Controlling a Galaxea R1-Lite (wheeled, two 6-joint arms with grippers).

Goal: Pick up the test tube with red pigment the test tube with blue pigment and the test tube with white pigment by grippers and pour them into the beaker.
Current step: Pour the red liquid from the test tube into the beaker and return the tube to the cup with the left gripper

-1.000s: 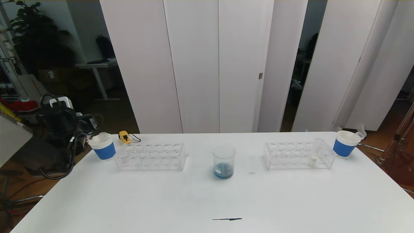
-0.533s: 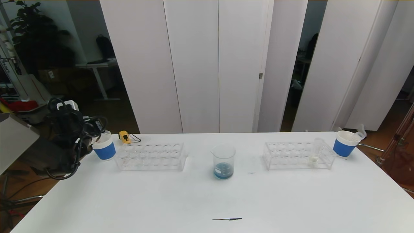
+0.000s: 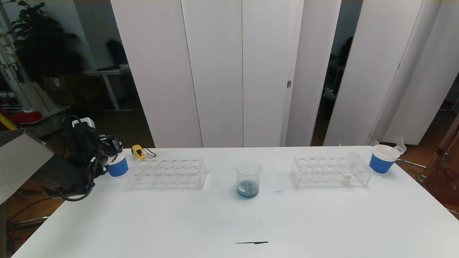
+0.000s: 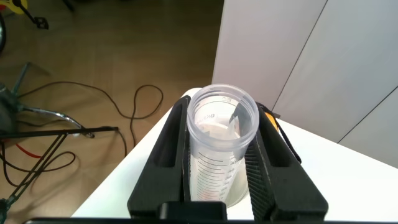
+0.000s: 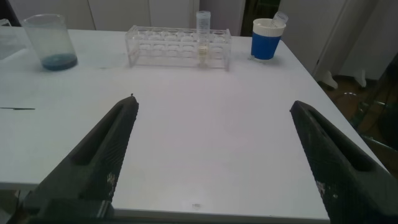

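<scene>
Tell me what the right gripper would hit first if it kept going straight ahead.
Probably nothing soon. The open right gripper points across bare table. The first thing in line looks like the rack holding the white tube at the far side, though depth is hard to judge.

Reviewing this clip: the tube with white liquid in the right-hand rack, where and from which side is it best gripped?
Probably on the clear upper section of the test tube with white pigment, which stands upright above the rack. Come from the table's front side with the open right gripper, fingers either side. The liquid sits low, behind the rack wall, so the bottom is not reachable.
</scene>
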